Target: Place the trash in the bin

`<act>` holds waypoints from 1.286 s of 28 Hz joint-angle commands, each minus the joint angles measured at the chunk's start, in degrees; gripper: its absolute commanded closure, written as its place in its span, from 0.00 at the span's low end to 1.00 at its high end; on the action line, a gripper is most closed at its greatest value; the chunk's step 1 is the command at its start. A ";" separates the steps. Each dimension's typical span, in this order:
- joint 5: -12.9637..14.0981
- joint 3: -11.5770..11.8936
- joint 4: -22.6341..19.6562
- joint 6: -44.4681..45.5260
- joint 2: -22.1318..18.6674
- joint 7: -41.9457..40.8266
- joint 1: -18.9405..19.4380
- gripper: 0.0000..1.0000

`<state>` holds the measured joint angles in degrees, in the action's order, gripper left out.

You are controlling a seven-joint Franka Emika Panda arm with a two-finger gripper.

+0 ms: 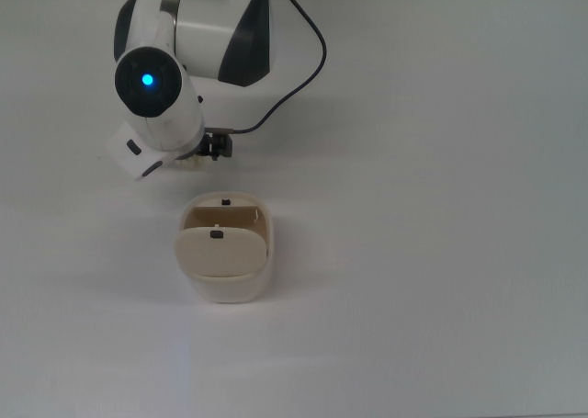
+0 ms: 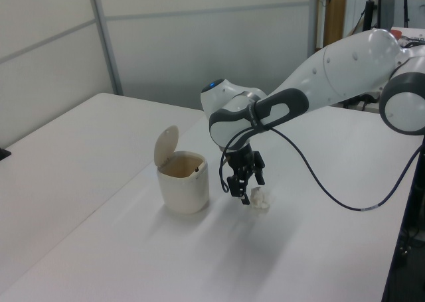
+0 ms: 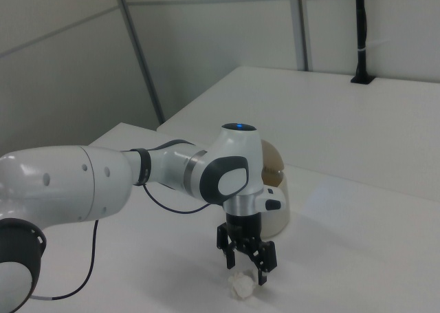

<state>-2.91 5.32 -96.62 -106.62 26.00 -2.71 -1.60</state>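
Hovering just above the trash (image 3: 240,285), the gripper (image 3: 246,263) points down w/ fingers spread apart, gripping nothing. Trash = small crumpled off-white wad lying on the white table (image 2: 99,182), near the bin (image 2: 183,190) but not touching; in the left view it's to the bin's right. Bin stands upright, swing lid (image 2: 165,145) tipped up, inside visible. In the top view the arm (image 1: 197,37) hides most of the wad. Black cable (image 2: 319,182) loops off the arm.
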 commanded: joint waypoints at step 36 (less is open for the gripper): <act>-2.37 0.31 -2.34 1.85 -5.61 -1.94 -0.07 0.00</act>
<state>-4.20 5.32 -97.88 -105.11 19.13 -3.09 -1.78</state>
